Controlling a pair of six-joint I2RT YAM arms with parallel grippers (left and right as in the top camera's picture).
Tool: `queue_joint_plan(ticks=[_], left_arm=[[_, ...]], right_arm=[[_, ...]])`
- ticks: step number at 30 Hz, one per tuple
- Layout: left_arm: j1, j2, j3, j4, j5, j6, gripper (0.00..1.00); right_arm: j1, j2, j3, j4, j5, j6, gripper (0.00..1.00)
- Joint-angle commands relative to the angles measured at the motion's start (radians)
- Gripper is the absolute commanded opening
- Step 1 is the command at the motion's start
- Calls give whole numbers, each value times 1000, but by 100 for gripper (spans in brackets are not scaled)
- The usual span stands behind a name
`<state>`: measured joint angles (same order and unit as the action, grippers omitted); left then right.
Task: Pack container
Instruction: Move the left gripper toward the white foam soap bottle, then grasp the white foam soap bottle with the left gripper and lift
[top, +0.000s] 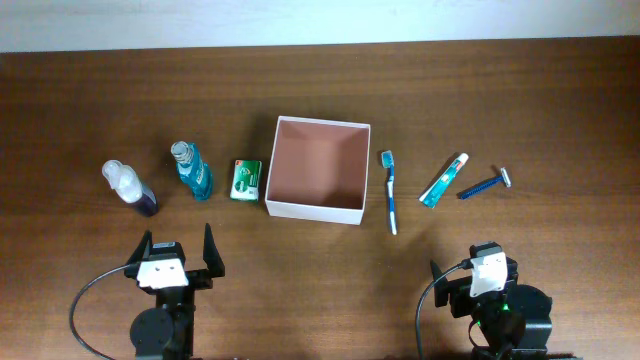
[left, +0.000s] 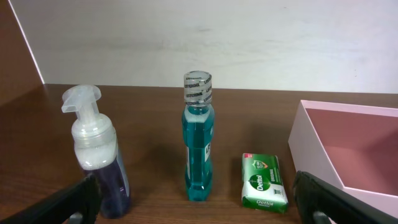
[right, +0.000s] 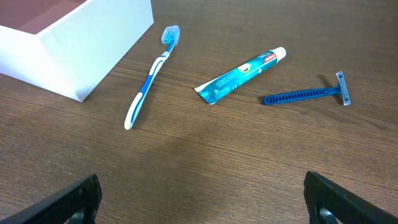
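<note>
Left gripper (top: 177, 250) spread wide, holding nothing, facing pump bottle (left: 99, 162), mouthwash (left: 198, 155) and soap (left: 264, 182). My right gripper (right: 202, 205) gapes too, empty, over toothbrush (right: 149, 81), toothpaste (right: 239, 73), razor (right: 305, 95). Container (top: 315, 210) sits mid-table, between soap and toothbrush

Logged tabletop (right: 205, 168) as dark grained wood, low sheen. Noted container (top: 313, 211) as thin matt card, smooth walls. Listed mouthwash bottle (left: 198, 155) as clear glossy plastic; soap packet (left: 264, 182) glossy printed wrap; razor (right: 301, 95) and toothbrush (right: 148, 81) smooth plastic.
</note>
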<state>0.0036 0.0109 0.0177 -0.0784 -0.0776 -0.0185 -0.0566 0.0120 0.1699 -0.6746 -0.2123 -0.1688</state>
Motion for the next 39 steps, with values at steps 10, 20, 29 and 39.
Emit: queue_joint_plan(ticks=[10, 20, 29, 39], left_arm=[[6, -5, 48, -69, 112, 11, 99], [6, 214, 412, -275, -142, -124, 99], [23, 777, 925, -417, -208, -9, 100], [241, 1347, 1495, -770, 26, -10, 99]], right_arm=[[-8, -9, -5, 2, -13, -7, 99], [-8, -9, -5, 2, -13, -7, 99], [-8, -9, -5, 2, -13, -7, 99], [-8, -9, -5, 2, -13, -7, 99]])
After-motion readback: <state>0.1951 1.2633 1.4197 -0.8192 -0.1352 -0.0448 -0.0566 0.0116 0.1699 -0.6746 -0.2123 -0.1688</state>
